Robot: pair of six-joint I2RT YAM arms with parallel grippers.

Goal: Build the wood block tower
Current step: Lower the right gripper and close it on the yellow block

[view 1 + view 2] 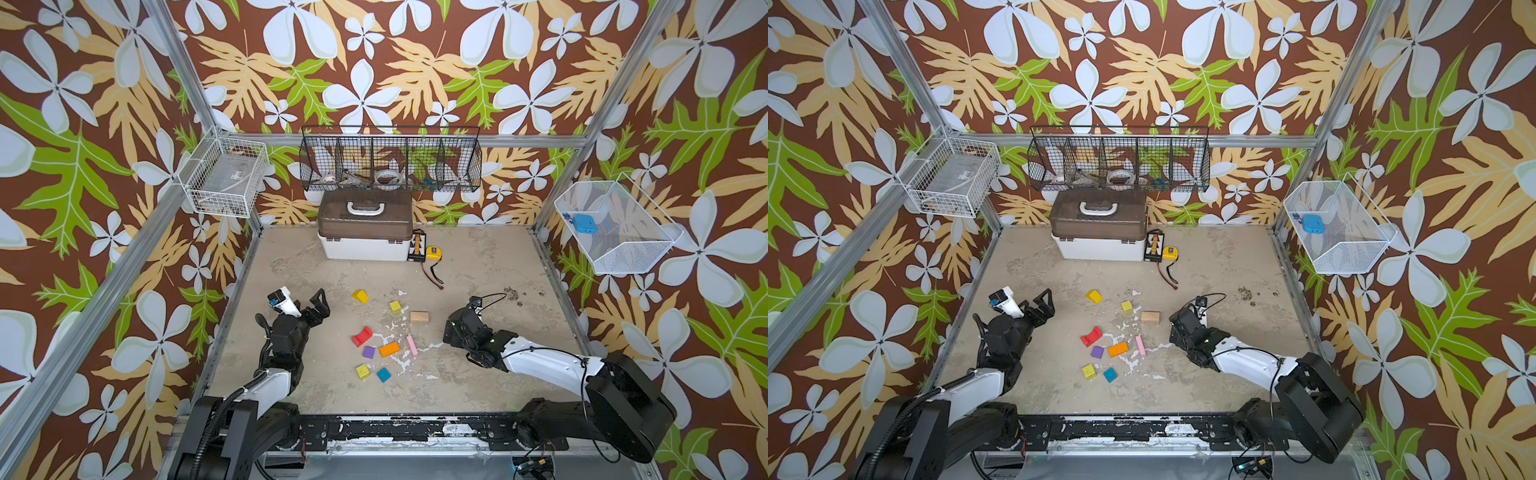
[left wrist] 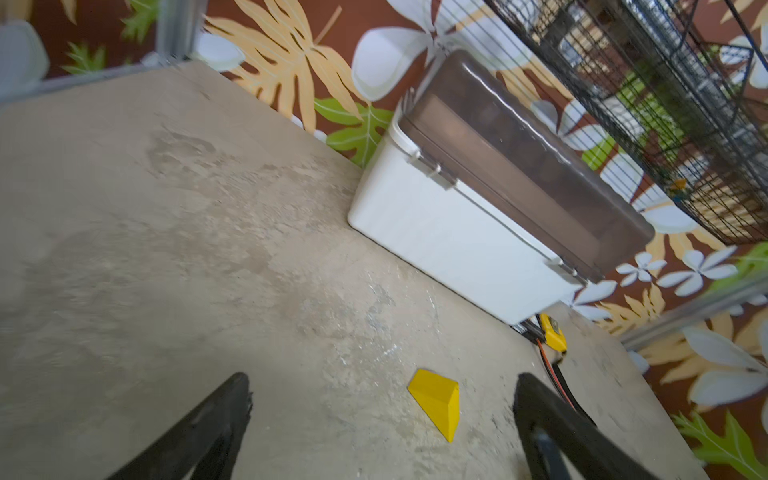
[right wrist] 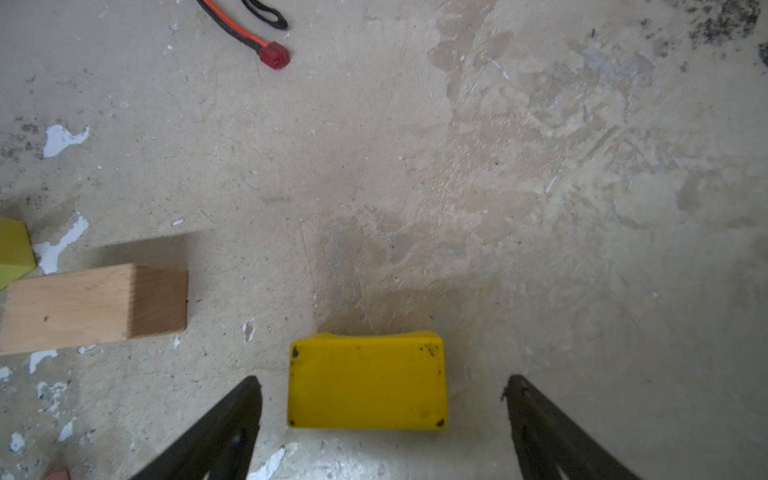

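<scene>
Wood blocks lie singly on the table in both top views: a yellow roof piece (image 1: 360,296), a yellow-green cube (image 1: 395,307), a plain wood block (image 1: 419,317), a red arch (image 1: 362,336), purple (image 1: 368,352), orange (image 1: 389,349), pink (image 1: 412,345), yellow (image 1: 363,371) and teal (image 1: 384,374) blocks. No tower is in view. My left gripper (image 2: 384,380) is open, short of the roof piece (image 2: 436,401). My right gripper (image 3: 382,380) is open and points down. A flat yellow block (image 3: 368,380) lies between its fingers without touching them. In the top views that gripper (image 1: 451,330) hides this block.
A white box with a brown lid (image 1: 365,232) stands at the back. Beside it are a black board (image 1: 417,246), a yellow tape measure (image 1: 435,253) and a red-black cable (image 1: 432,276). A black wire basket (image 1: 390,162) hangs above the box. Metal frame rails edge the table.
</scene>
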